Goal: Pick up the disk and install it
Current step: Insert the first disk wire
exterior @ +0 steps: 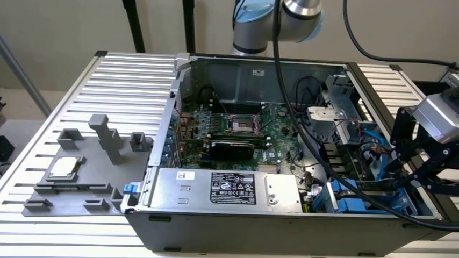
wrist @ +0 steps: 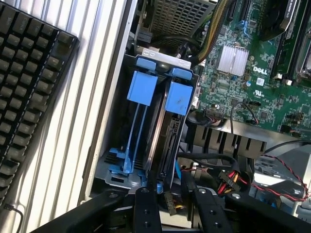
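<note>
1. Black gripper [wrist: 177, 204] fingers [wrist: 146, 213] sit closest to the wrist camera, parted to a middling width. The gap is broader than the disk's thin edge, and neither pad can be seen pressing on it.
2. Directly ahead of the gripper, the disk [wrist: 167, 145] stands on edge inside the drive cage [wrist: 114, 177]. Its long axis runs straight away from the hand. The near end lies in line with the gap between the fingers, and the far end is capped by its blue carrier tab [wrist: 179, 97].
3. In the exterior view the gripper [exterior: 409, 181] hangs at the exterior view's right, its silver wrist [exterior: 441, 115] bent so the hand tips down into a corner of the computer case [exterior: 287, 231]. The arm's upper joints [exterior: 280, 21] rise behind the case.
4. Just beside the disk, on the keyboard side, stands a second blue carrier [wrist: 141, 87] (same blue, same upright stance), with thin rails running back toward the hand.
5. On the other side of the hand, black cables and red-and-yellow wires [wrist: 228, 179] crowd close. Beyond them lies the green motherboard [wrist: 252, 73] with a small silver heatsink [wrist: 233, 60].
6. Well apart from the hand, a black keyboard [wrist: 29, 82] rests on the slatted table [exterior: 107, 75]. A grey power supply box [exterior: 229, 188] lies inside the case, and a square chip [exterior: 63, 167] sits on a grey fixture [exterior: 79, 188] on the table.
</note>
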Robot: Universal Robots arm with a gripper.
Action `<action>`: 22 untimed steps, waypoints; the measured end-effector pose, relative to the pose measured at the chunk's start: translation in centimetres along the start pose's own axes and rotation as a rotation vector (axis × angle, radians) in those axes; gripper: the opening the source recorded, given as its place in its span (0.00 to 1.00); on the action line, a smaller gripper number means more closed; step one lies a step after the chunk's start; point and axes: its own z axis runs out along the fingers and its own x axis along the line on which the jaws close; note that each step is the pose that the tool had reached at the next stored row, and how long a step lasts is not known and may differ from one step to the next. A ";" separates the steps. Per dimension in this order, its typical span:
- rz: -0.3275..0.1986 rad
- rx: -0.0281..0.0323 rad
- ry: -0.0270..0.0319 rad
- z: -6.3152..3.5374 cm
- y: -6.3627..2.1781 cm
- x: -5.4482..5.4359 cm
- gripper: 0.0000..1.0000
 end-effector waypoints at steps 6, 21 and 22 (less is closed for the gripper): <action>-0.015 -0.0094 -0.0016 -0.16 -0.18 -0.1 0.34; -0.040 -0.0130 -0.0021 -0.69 -0.15 -0.1 0.34; -0.042 -0.0132 -0.0023 -0.68 -0.15 -0.1 0.34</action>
